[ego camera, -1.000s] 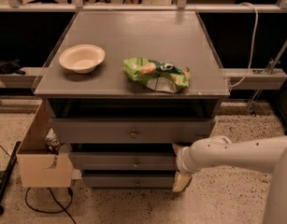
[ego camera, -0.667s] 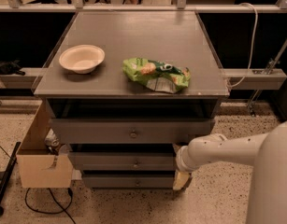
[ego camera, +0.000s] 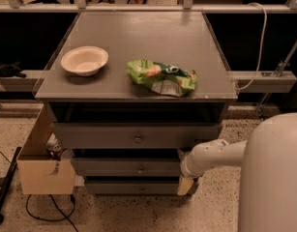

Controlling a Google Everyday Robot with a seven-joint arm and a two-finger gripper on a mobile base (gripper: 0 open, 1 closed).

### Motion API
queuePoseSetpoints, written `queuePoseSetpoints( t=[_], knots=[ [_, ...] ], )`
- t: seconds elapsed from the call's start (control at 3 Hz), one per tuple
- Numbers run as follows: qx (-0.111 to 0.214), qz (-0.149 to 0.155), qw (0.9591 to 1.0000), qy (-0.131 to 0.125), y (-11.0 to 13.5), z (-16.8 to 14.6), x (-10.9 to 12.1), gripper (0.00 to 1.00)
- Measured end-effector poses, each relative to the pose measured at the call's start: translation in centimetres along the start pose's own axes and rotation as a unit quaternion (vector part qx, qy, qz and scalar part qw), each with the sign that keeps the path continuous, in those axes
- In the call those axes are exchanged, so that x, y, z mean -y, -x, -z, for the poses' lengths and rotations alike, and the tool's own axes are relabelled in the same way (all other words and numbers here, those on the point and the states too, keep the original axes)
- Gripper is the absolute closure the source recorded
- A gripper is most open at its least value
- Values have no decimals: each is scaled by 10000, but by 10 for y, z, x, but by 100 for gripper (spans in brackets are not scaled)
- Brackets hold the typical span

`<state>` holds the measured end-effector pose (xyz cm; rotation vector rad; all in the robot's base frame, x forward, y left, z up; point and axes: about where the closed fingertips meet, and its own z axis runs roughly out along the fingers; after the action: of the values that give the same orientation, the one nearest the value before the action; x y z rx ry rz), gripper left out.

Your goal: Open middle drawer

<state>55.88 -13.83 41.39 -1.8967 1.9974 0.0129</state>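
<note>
Claw (ego camera: 185,181) (low right) at right end of middle drawer (ego camera: 124,167).

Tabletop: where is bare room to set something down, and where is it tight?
Free: the back half of the tabletop, behind the bowl and chip bag. Narrower: the gap between them. Crowded: the right end of the middle drawer, with the tool beside it.

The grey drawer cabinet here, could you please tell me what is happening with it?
The robot's arm reaches in from the right, with its tool at the right end of the middle drawer, low on the cabinet. Its knob is untouched. A bowl and a green snack bag lie on top.
</note>
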Motion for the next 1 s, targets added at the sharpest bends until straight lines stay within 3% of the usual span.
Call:
queuePoseSetpoints(
  t=[0.33, 0.67, 1.0],
  knots=[
    [17, -119, 9999, -69, -12, -2, -3, 0],
    [378, -51, 9987, -332, 17, -19, 24, 0],
    [377, -50, 9987, -332, 17, -19, 24, 0]
  ],
)
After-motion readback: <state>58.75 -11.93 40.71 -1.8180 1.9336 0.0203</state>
